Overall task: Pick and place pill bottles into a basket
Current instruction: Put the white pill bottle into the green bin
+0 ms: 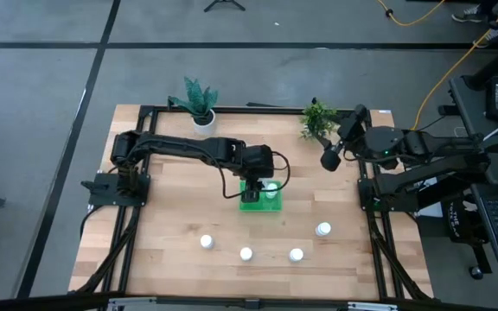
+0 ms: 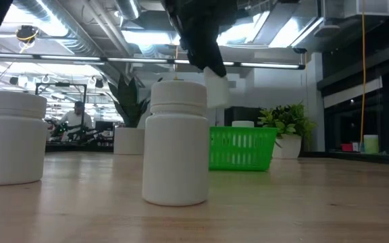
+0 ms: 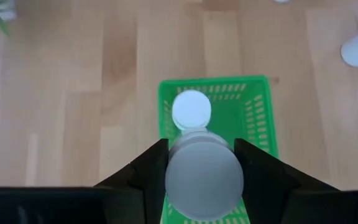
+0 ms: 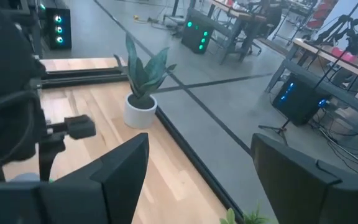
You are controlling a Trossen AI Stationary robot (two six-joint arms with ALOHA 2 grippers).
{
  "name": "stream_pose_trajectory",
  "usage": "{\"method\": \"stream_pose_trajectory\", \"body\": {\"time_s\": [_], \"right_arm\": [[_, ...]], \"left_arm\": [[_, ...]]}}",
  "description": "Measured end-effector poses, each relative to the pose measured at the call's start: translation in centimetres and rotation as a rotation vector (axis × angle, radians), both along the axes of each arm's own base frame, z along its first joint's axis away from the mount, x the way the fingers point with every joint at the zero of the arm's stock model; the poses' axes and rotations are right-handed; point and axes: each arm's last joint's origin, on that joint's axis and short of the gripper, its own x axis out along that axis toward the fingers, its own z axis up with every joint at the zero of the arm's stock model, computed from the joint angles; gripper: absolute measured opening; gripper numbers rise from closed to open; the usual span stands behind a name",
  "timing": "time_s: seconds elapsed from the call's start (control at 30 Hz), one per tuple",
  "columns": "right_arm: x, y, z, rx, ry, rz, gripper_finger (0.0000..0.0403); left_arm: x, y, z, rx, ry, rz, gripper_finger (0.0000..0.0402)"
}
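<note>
My left gripper (image 1: 263, 180) is over the green basket (image 1: 251, 204) at the table's middle, shut on a white pill bottle (image 3: 204, 175). In the low view this bottle (image 2: 215, 86) hangs above the basket (image 2: 242, 148). One more bottle (image 3: 191, 109) stands on its base in the basket. Several bottles stand on the table nearer the front: (image 1: 207, 242), (image 1: 245, 254), (image 1: 296, 254), (image 1: 322, 229). My right gripper (image 1: 328, 161) is open and empty, raised near the table's far right. My left gripper pinches the pill bottle by its two opposite sides (image 3: 171, 177) between its two fingers (image 3: 151, 168). The fingers come from above, pointing down. The bottle is lifted clear, above the far left part of the basket and beside the bottle that stands in it.
Two potted plants stand at the table's far edge, one in a white pot (image 1: 201, 118) and one bushy (image 1: 317, 118). Bare wood lies around the basket. In the low view, bottles (image 2: 177, 142), (image 2: 12, 138) stand close to the camera.
</note>
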Motion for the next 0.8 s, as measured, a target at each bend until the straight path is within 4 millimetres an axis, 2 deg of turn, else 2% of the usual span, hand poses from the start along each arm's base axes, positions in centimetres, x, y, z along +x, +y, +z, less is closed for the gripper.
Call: {"method": "stream_pose_trajectory", "body": {"time_s": [0.27, 0.8], "right_arm": [[0.1, 0.0, -0.2, -0.001, 0.015, 0.003, 0.0284], [0.1, 0.0, -0.3, -0.003, 0.028, 0.002, 0.0284]], "left_arm": [[-0.1, 0.3, -0.1, 0.007, 0.012, -0.004, 0.0156], [1.5, 1.1, -4.8, -0.036, 0.134, -0.061, 0.0156]]}}
